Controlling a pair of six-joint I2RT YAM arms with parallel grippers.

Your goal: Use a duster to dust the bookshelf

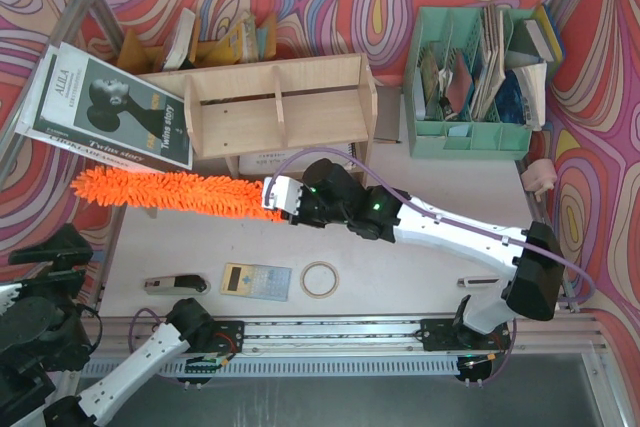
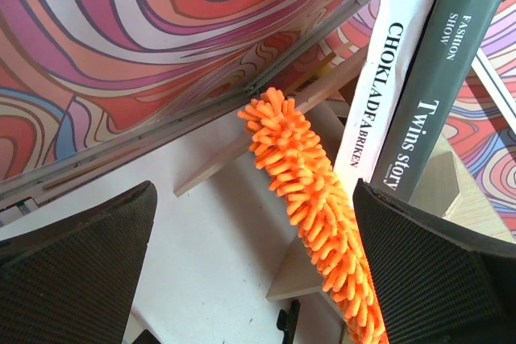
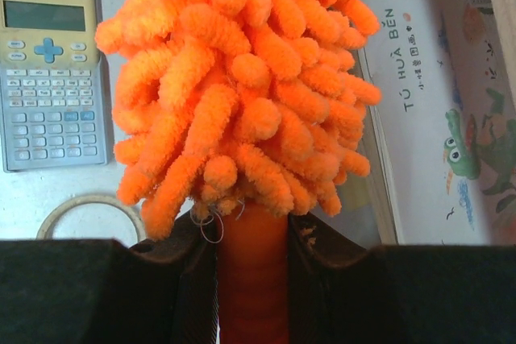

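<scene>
Gripping the duster (image 1: 170,192) by its slim handle, the right tool (image 1: 282,197) is closed around it, the fluffy head being extended straight ahead of its fingers above the worktop (image 1: 400,277). The bookshelf (image 1: 280,102) is located just beyond this tool's far side. The left tool (image 2: 254,191) is held wide and empty.

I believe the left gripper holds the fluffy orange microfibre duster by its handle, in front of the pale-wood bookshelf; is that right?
No: the right gripper holds the fluffy orange microfibre duster by its handle, in front of the pale-wood bookshelf; the right wrist view shows it.
</scene>
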